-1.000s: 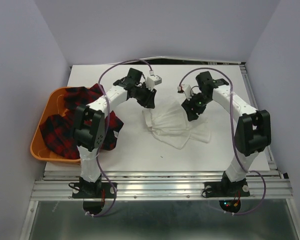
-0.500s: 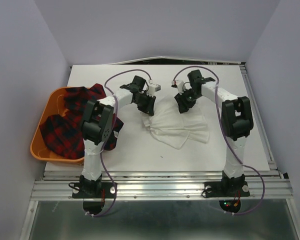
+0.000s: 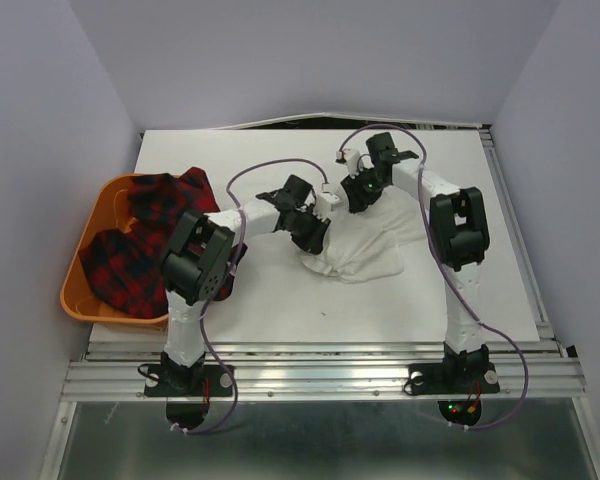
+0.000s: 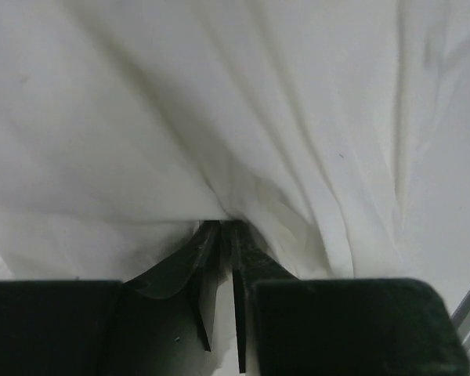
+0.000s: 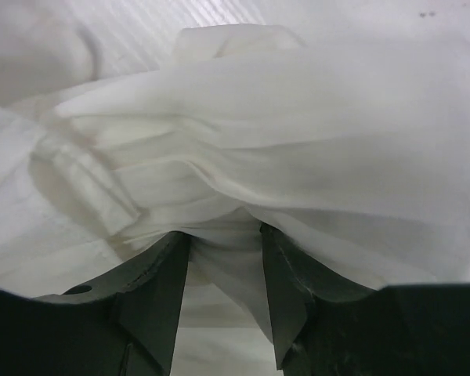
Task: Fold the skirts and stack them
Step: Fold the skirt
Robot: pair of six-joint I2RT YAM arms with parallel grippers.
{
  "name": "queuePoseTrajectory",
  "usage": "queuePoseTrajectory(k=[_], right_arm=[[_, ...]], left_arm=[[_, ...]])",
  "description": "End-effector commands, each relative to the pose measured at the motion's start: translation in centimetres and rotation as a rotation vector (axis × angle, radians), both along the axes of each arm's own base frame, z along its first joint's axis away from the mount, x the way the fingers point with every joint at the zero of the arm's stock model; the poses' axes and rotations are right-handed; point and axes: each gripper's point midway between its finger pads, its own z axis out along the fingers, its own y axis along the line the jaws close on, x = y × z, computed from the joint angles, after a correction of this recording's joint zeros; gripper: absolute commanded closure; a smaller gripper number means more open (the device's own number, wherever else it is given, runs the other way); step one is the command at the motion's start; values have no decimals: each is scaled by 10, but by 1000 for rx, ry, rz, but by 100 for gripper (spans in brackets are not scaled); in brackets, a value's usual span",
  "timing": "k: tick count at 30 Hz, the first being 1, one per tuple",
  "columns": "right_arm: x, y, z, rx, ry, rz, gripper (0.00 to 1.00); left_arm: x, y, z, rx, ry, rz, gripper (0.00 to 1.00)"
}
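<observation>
The thin white skirt (image 3: pixel 370 255) lies bunched at the middle of the table. My left gripper (image 3: pixel 316 232) is shut on its left edge; in the left wrist view the jaws (image 4: pixel 227 227) pinch white fabric (image 4: pixel 219 117) that fills the frame. My right gripper (image 3: pixel 358 196) is at the skirt's far edge. In the right wrist view its jaws (image 5: pixel 225 231) stand a little apart, with a bunch of white fabric (image 5: pixel 258 102) lying loose between them and draped over the tips. Red-and-black plaid skirts (image 3: pixel 130 255) lie in the basket on the left.
The orange plastic basket (image 3: pixel 75 290) sits at the table's left edge, with plaid fabric spilling over its near right side. Purple cables loop above both arms. The white table (image 3: pixel 280 310) ends at a metal rail along the front.
The left gripper has moved right and nearer, and the right gripper left and farther. The left pinches and the right is letting go of the white skirt, which has gone from spread flat to a smaller bunched shape.
</observation>
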Motion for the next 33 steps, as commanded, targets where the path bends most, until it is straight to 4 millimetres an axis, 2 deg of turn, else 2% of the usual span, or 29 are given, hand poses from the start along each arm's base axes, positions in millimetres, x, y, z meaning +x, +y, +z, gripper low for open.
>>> queuePoseTrajectory(k=[1, 3, 6, 7, 8, 9, 10, 11, 12, 13, 14, 15, 17, 18, 21, 23, 24, 25, 26, 27, 29, 33], right_arm=[[39, 7, 3, 33, -77, -44, 52], [40, 16, 22, 87, -91, -37, 50], [30, 17, 40, 108, -100, -23, 47], [28, 16, 64, 118, -142, -19, 44], [25, 15, 73, 121, -157, -18, 43], [22, 14, 81, 125, -168, -17, 42], [16, 14, 97, 136, -190, -14, 40], [13, 15, 104, 150, -192, -14, 39], [10, 16, 110, 160, -197, -13, 39], [5, 15, 117, 169, -195, -14, 37], [2, 16, 118, 176, -185, -10, 37], [-4, 19, 119, 188, -162, 1, 37], [-11, 21, 115, 203, -125, 7, 37], [-16, 24, 114, 218, -101, 15, 37], [-22, 31, 103, 256, -36, 20, 37], [-24, 33, 97, 266, -9, 20, 37], [-25, 34, 87, 267, 19, 20, 37], [-25, 34, 81, 263, 28, 19, 37], [-27, 34, 74, 258, 46, 17, 37], [-28, 33, 61, 251, 72, 10, 37], [-30, 34, 51, 250, 101, 0, 38], [-32, 34, 32, 246, 137, -12, 39]], left_arm=[[-65, -18, 4, 45, -3, -215, 77], [-70, -25, 15, 24, -30, -248, 72], [-61, -32, 46, -19, -118, -253, 64], [-54, -30, 54, -10, -162, -243, 58], [-49, -29, 72, -21, -229, -251, 54], [-45, -27, 81, -19, -272, -249, 51], [-40, -21, 103, -17, -353, -237, 45], [-35, -17, 113, -9, -426, -260, 41], [-36, -9, 111, 19, -461, -274, 36], [-32, 1, 126, 43, -549, -269, 23], [-32, 8, 129, 64, -596, -290, 4], [-31, 26, 124, 137, -678, -338, 1], [-30, 40, 119, 197, -761, -391, 1], [-34, 55, 100, 269, -790, -452, 1], [-38, 71, 87, 330, -917, -539, 1], [-32, 68, 99, 319, -1050, -532, 2], [-36, 74, 84, 338, -1065, -543, 1], [-31, 77, 85, 373, -1120, -540, 1], [-23, 72, 96, 364, -1204, -498, 1], [-25, 77, 87, 386, -1221, -490, 1], [-18, 72, 100, 363, -1325, -455, 1], [-27, 61, 92, 326, -1379, -500, 1]])
